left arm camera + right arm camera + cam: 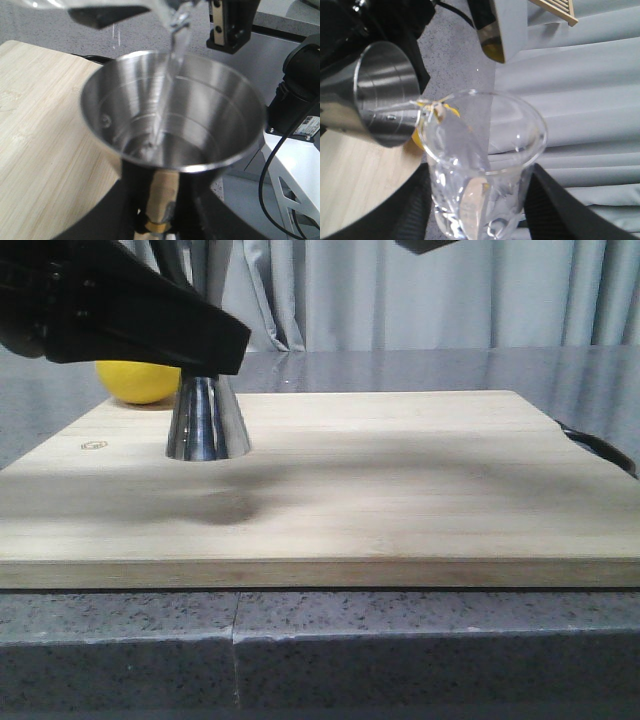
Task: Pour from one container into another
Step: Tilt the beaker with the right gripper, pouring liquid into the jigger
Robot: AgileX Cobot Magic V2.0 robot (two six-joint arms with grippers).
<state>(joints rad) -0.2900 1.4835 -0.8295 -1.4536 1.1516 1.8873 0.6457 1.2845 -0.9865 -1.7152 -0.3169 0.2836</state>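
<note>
The steel jigger [207, 420] is held above the wooden board [400, 490] at the left; only its lower cone shows under my left arm. My left gripper [160, 220] is shut on the jigger [175, 115] at its brass waist. The clear glass beaker [480, 165] is tilted, with my right gripper [480, 205] shut on it. Its lip sits just over the rim of the jigger [380, 95]. A thin clear stream [172, 65] falls from the beaker [165, 10] into the cup, where liquid pools at the bottom.
A yellow lemon [138, 380] lies behind the jigger at the board's far left corner. A dark handle [600, 445] pokes out past the board's right edge. The board rests on a grey speckled counter [300, 640], with grey curtains behind.
</note>
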